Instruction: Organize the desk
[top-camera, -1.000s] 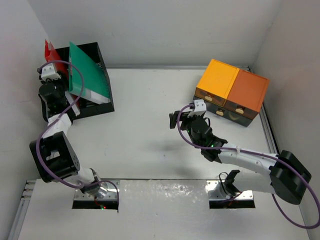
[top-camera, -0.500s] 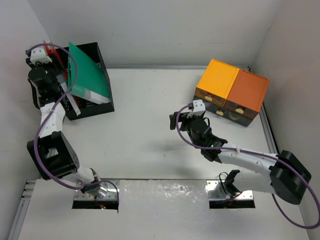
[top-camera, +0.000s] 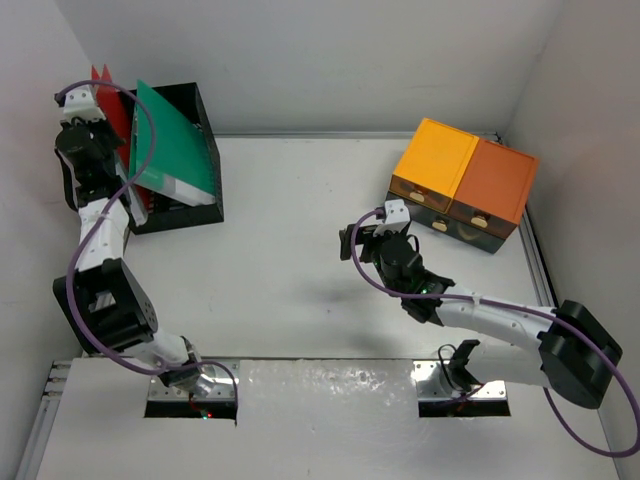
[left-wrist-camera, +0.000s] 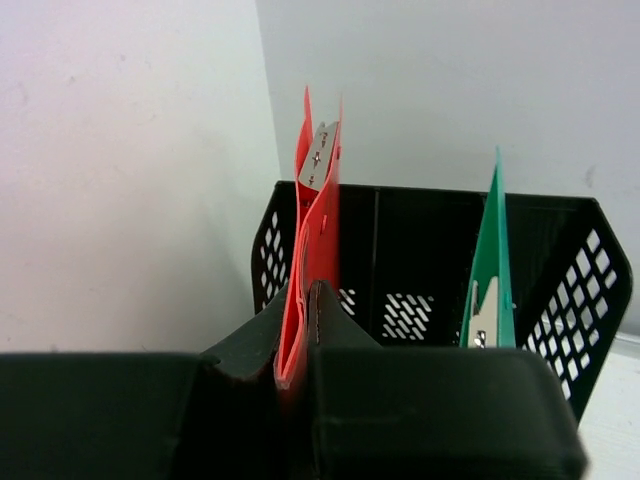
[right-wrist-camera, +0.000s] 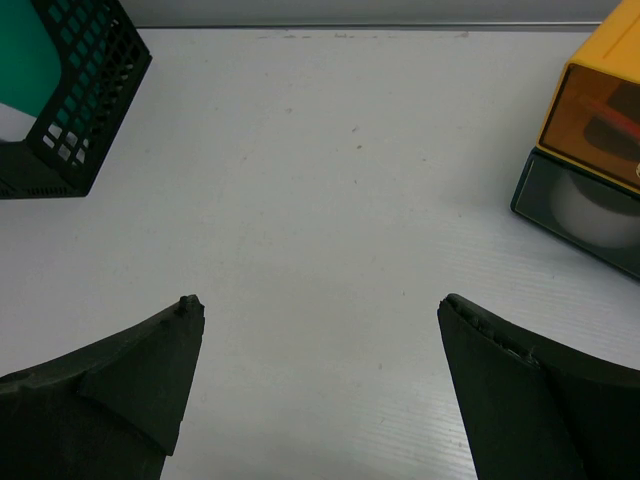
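Note:
The white desk (top-camera: 280, 290) holds a black mesh file rack (top-camera: 205, 110) at its far left corner. A red folder (top-camera: 108, 108) stands upright at the rack's left side, and a green folder (top-camera: 175, 145) leans in it to the right. My left gripper (top-camera: 85, 125) sits just in front of the rack's left end. In the left wrist view the left gripper (left-wrist-camera: 300, 300) is shut on the near edge of the red folder (left-wrist-camera: 320, 220), with the green folder (left-wrist-camera: 492, 250) apart at the right. My right gripper (top-camera: 362, 235) hovers open over mid-desk, and nothing lies between the right gripper's (right-wrist-camera: 318, 305) fingers.
An orange-topped drawer unit (top-camera: 465, 180) stands at the far right, seen as the drawer unit (right-wrist-camera: 600, 100) in the right wrist view. Walls close in the left, back and right sides. A silvery rail runs along the desk's right edge (top-camera: 537, 265).
My left gripper rose toward the rack's far left end, opened briefly, then shut on the red folder. The right arm has barely moved.

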